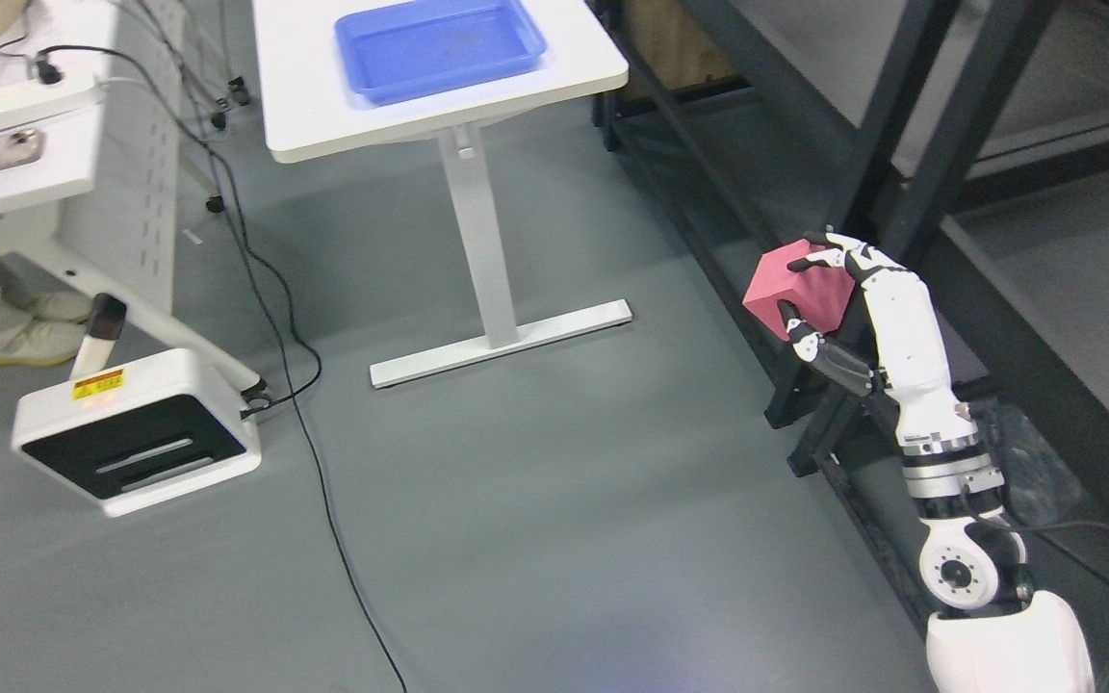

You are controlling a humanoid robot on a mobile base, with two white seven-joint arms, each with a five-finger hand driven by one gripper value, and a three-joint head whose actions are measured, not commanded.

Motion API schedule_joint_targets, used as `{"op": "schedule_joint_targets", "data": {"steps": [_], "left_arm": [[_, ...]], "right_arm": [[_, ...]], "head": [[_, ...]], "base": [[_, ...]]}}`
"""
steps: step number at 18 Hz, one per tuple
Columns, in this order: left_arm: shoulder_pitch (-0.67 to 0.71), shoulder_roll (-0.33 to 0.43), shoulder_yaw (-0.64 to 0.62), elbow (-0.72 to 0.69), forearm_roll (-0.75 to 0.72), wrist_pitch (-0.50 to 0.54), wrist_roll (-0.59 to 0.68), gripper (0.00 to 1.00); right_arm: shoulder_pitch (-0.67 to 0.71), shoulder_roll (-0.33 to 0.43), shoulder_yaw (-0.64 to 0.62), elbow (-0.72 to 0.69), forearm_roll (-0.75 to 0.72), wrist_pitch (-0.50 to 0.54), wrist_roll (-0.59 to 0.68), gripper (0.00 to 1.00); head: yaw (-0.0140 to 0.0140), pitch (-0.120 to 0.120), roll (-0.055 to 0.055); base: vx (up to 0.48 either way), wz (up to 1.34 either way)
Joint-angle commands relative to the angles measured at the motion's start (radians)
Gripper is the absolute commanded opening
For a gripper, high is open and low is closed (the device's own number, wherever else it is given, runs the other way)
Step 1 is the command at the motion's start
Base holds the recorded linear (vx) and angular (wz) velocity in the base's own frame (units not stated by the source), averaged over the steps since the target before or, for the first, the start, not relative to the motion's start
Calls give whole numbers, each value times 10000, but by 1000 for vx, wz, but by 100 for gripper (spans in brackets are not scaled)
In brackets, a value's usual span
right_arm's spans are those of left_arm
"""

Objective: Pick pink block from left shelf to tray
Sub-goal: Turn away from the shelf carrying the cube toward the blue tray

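My right hand (819,294) holds the pink block (793,289) in the air, just left of the dark shelf frame (911,173) and well above the grey floor. Its fingers wrap over the block's top and the thumb presses from below. The arm comes up from the lower right corner. A blue tray (441,45) lies on the white table (554,87) at the top middle, far to the upper left of the block. No left arm shows.
The table stands on a white T-shaped leg (487,289). A white and black box unit (136,433) sits on the floor at left, with a black cable (314,462) running across the floor. A second white desk (25,164) stands at the far left. A person's shoes (20,332) show under it.
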Motion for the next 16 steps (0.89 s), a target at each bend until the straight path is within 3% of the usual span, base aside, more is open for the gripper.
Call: {"op": "schedule_joint_targets", "data": {"steps": [1, 8, 16], "left_arm": [[-308, 175, 0, -175, 0, -4, 7, 100], [-293, 175, 0, -175, 0, -4, 7, 100], [-293, 175, 0, -175, 0, -4, 7, 100]], "right_arm": [[-1, -175, 0, 0, -42, 2, -3, 5], [-1, -175, 31, -15, -42, -14, -3, 5], [-1, -175, 31, -15, -42, -14, 12, 5]], "head": [[0, 0, 0], [0, 0, 0], [0, 2, 0]], "base": [[-52, 632], [18, 455], [164, 331]]}}
